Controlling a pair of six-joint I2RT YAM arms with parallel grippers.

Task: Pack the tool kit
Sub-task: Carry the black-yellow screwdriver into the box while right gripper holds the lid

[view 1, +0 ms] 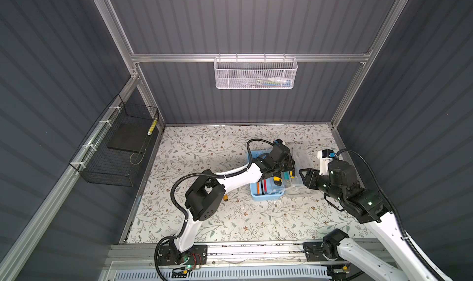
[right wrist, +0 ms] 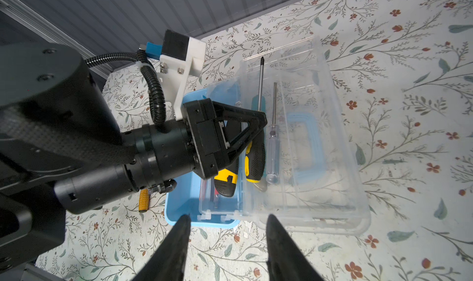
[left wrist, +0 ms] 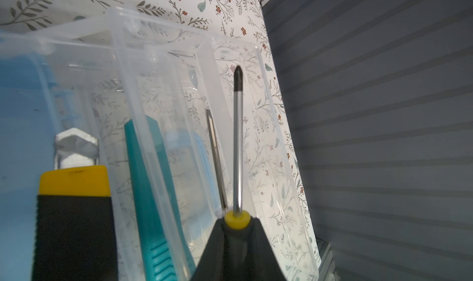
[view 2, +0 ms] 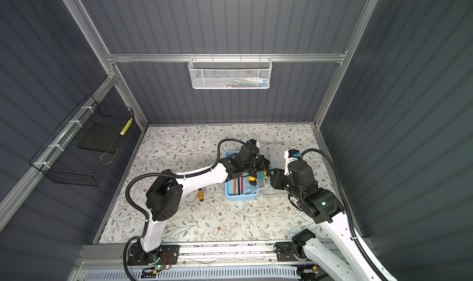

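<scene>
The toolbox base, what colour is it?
The toolbox base is light blue, clearest in the right wrist view.

Light falls evenly from overhead in both top views. The floral counter (view 1: pixel 204 223) glows pale, the ribbed grey walls (view 1: pixel 51 62) stay dim, and soft shadows pool beneath the arms. Frame rails splay outward toward the picture edges. In the left wrist view the near yellow-black handle (left wrist: pixel 74 215) is blurred, and the screwdriver (left wrist: pixel 238 151) shaft carries a bright streak. The clear lid (left wrist: pixel 271 164) hazes milky in both wrist views. The right tool (right wrist: pixel 228 217) looks soft up close.
</scene>
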